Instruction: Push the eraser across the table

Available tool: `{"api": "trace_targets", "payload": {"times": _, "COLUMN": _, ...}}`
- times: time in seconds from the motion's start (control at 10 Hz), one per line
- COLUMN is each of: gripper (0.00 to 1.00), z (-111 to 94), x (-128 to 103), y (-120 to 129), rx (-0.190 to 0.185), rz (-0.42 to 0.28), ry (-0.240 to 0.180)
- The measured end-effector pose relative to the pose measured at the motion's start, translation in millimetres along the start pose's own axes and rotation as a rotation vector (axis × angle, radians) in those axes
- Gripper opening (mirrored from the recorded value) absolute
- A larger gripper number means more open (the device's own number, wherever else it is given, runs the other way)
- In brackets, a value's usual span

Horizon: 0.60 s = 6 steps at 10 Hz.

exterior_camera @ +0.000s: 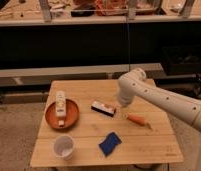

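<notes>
The eraser (103,108), a small block with a black base and a white top, lies near the middle of the light wooden table (84,90). My gripper (120,106) hangs at the end of the white arm that reaches in from the right. It is low over the table, just right of the eraser's right end and very close to it. It does not touch the eraser.
An orange carrot (137,120) lies just right of the gripper. A blue folded cloth (110,143) and a white cup (63,147) sit near the front edge. An orange plate (69,120) holding a white bottle (60,103) is at the left. A dark shelf stands behind the table.
</notes>
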Motion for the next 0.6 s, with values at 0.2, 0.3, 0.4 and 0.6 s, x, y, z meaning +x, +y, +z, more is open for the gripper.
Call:
{"api": "trace_targets", "payload": {"times": 0.2, "gripper": 0.70, "z": 4, "x": -2, "y": -1, "rx": -0.006, "rz": -0.003, "ry": -0.003}}
{"api": "trace_targets", "payload": {"times": 0.3, "gripper": 0.73, "z": 6, "x": -4, "y": -2, "rx": -0.007, "rz": -0.006, "ry": -0.005}}
{"api": "trace_targets", "payload": {"times": 0.4, "gripper": 0.69, "z": 7, "x": -3, "y": -3, "rx": -0.010, "rz": -0.004, "ry": -0.007}}
{"api": "trace_targets", "payload": {"times": 0.6, "gripper": 0.52, "z": 13, "x": 1, "y": -5, "rx": -0.020, "rz": 0.006, "ry": -0.015}}
